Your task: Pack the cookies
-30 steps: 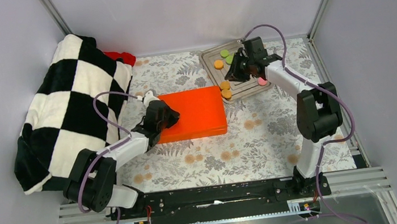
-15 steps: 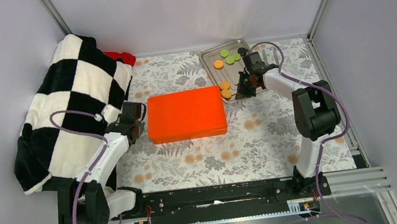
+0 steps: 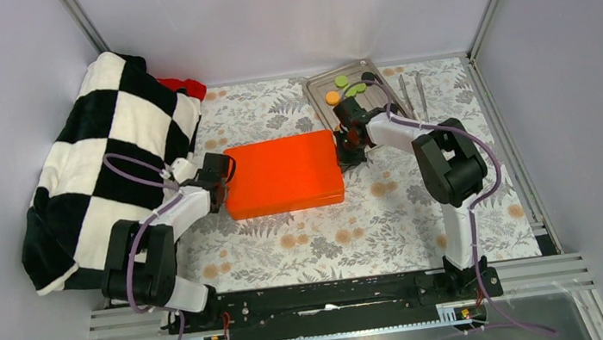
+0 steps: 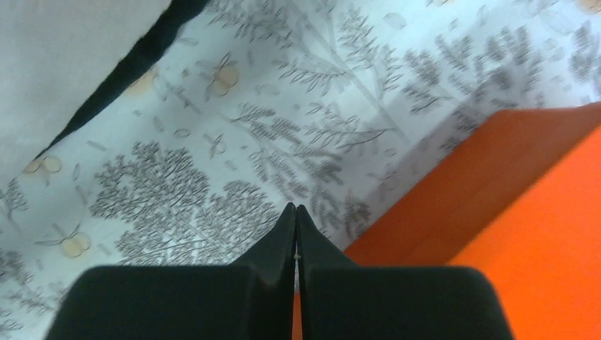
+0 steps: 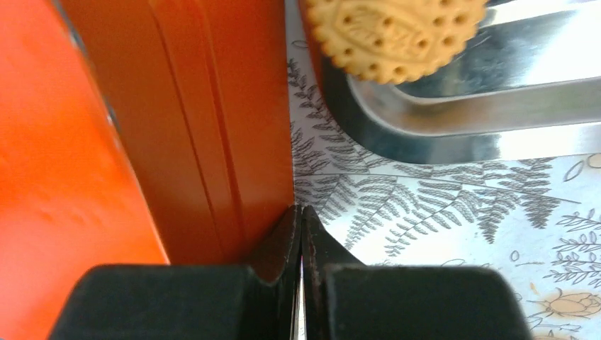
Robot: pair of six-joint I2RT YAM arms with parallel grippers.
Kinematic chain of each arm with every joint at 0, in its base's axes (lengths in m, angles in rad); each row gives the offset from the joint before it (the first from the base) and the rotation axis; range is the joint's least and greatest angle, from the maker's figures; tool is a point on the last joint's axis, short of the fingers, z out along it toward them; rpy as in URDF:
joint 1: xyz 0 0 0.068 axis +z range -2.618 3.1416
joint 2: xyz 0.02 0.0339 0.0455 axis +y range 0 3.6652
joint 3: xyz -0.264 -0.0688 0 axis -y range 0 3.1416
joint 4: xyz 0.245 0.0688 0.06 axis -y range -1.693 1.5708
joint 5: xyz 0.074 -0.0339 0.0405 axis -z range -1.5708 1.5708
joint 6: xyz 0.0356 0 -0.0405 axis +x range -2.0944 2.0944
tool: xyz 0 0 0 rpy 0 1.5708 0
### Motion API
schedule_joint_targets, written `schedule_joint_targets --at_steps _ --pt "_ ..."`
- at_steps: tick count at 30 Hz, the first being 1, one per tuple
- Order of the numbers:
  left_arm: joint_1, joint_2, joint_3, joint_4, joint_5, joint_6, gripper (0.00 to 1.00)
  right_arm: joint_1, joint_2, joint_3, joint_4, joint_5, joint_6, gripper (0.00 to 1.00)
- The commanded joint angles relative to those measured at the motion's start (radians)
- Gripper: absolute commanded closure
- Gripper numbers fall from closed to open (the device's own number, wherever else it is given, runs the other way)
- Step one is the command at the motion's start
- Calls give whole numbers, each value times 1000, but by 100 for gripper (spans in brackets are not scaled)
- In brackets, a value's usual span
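Several cookies lie on a metal tray (image 3: 325, 113) at the back: an orange one (image 3: 332, 98), two green ones (image 3: 343, 81) and a black one (image 3: 367, 78). The right wrist view shows a tan biscuit-patterned cookie (image 5: 394, 32) on the tray's rim (image 5: 453, 122). A closed orange box (image 3: 283, 173) lies mid-table. My right gripper (image 3: 348, 150) is shut and empty, its tips (image 5: 301, 210) against the box's right side (image 5: 241, 127), just below the tray. My left gripper (image 3: 225, 169) is shut and empty at the box's left end, with its tips (image 4: 295, 210) over the cloth beside the box (image 4: 517, 212).
A black-and-white checked blanket (image 3: 100, 151) is heaped at the left, with something red (image 3: 184, 87) behind it. Two metal knives (image 3: 412, 91) lie right of the tray. A floral cloth (image 3: 373, 213) covers the table. Walls close in on three sides.
My right gripper left the tray, shut, and came down to the box's right end. My left gripper slid off the box top to the left, then returned to its left end.
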Motion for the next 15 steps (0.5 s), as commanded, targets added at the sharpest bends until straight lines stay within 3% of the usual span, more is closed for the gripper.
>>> schedule_joint_targets --at_steps 1,5,10,15 --pt "-56 44 59 104 -1 37 100 76 -8 59 22 -125 10 100" --pt "-100 28 41 107 40 21 100 76 -32 77 -17 -85 5 100" --pt "-110 6 4 110 73 19 100 76 -114 94 -120 250 31 100" --pt "-110 -15 -23 105 73 22 100 77 -223 124 -174 427 33 100"
